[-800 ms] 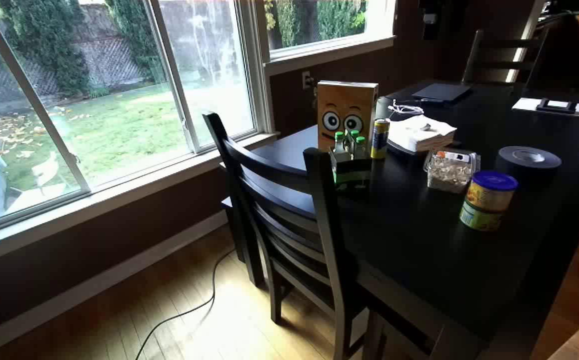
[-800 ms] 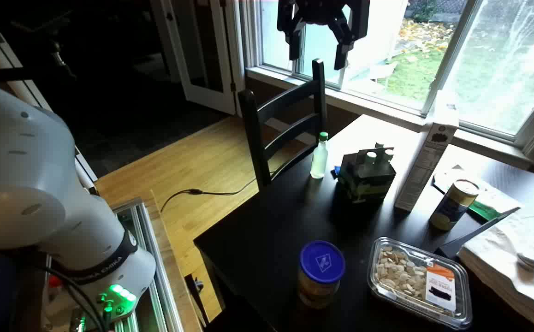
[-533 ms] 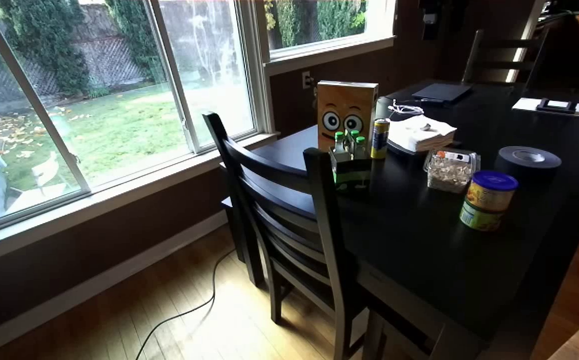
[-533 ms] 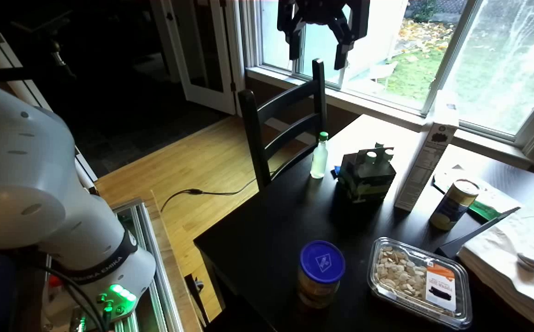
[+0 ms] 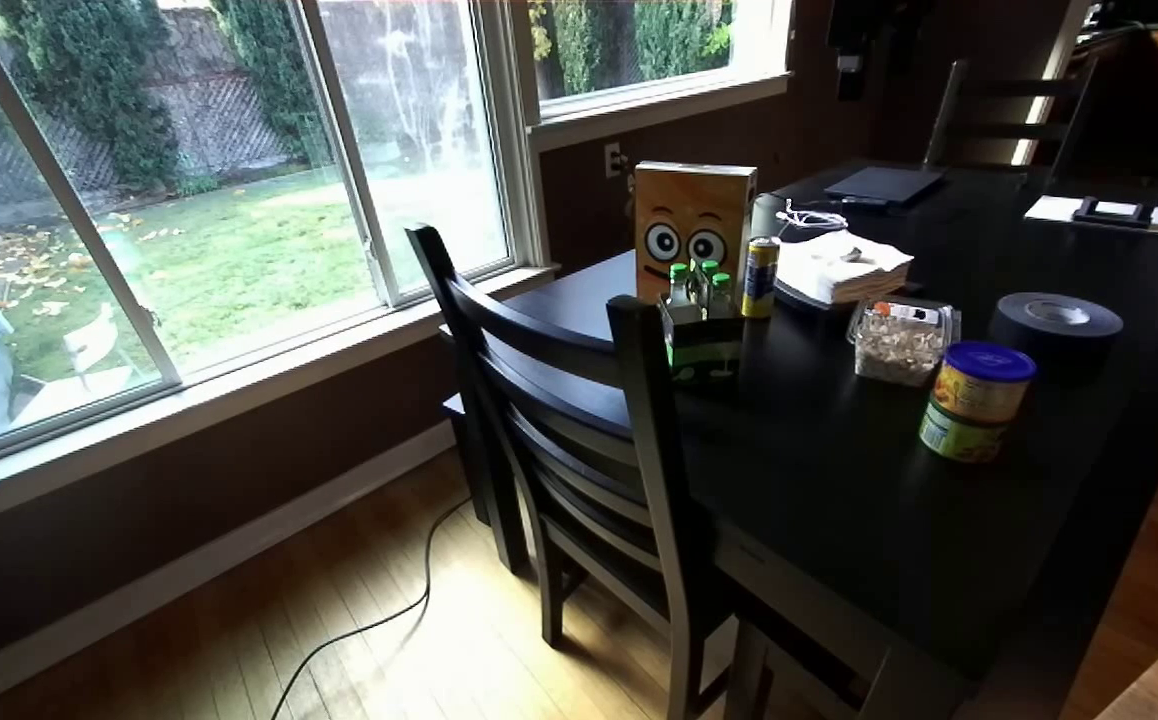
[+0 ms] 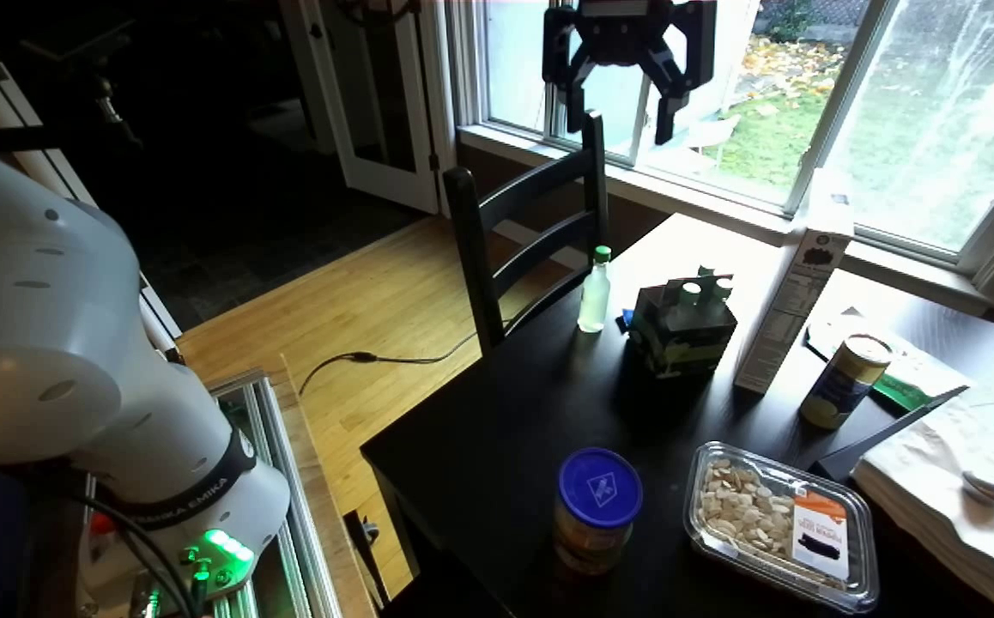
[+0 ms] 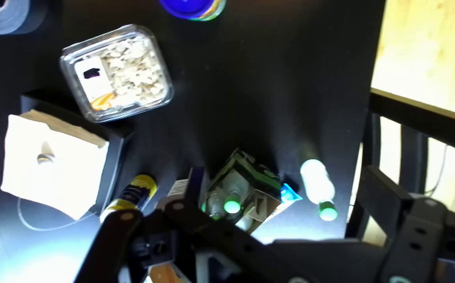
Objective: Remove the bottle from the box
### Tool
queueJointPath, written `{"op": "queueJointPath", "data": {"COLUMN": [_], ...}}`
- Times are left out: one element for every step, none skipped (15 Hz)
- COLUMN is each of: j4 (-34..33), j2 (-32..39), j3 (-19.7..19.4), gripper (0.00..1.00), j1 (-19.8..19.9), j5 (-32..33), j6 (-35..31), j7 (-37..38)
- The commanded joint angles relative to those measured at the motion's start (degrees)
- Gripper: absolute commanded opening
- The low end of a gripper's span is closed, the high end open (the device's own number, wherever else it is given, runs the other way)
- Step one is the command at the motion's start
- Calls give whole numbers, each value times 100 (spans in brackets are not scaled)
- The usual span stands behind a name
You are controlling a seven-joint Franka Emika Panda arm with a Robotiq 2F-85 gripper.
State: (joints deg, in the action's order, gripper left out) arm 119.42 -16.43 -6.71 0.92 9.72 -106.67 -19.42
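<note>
Wide black counter [image 6: 480,481] here, smooth-topped, glaring white at its far, window side. Over on the left in an exterior view, the glossy white arm [image 6: 29,283], all rounded casings. Far off and high hangs its end effector [image 6: 621,129], fingers spread wide, daylight between the tips! On the counter stands a tall carton [image 5: 685,225], upright; cartoon eyes [image 5: 661,242] stare out in an exterior view, while its narrow printed side [image 6: 784,318] is what we get in an exterior view. Just left of it there, the cardboard carrier [image 6: 677,348]: nearly black, yet the wrist view peers right inside at boxed bottles [image 7: 235,184], clear-walled, green caps [image 7: 232,205] showing. Squat, round jar [image 6: 591,549] on the near side, blue lid [image 6: 600,487] on top. And the loose bottle [image 6: 595,300]! Upright on the counter, left of the carrier and apart from it: slender, pale green, see-through, narrow neck, green cap [image 6: 603,254]. The wrist view bleaches its body white. Between bottle and carrier, a blue scrap [image 7: 289,192], too small to identify.
</note>
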Motion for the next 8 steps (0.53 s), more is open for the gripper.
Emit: {"op": "queueJointPath", "data": {"j4": [99,127,170,207,245,301,332,374], "j2": [523,670,830,996,1169,1330,1478,1619], "j3": [-2,-59,-147,-183,-222,-254,-258,-264], "gripper": [100,100,100,100,100,100,100,100], "j1": [148,156,144,156,178,179,199,209], "j5": [524,457,201,103,32,-89,-155,-437], "j6": [-1169,-1501,-1917,-2261,-2651,-3071,-3410,-3720], "j7": [2,-140,-449,-714,-944,-1332,-1615,-1947]}}
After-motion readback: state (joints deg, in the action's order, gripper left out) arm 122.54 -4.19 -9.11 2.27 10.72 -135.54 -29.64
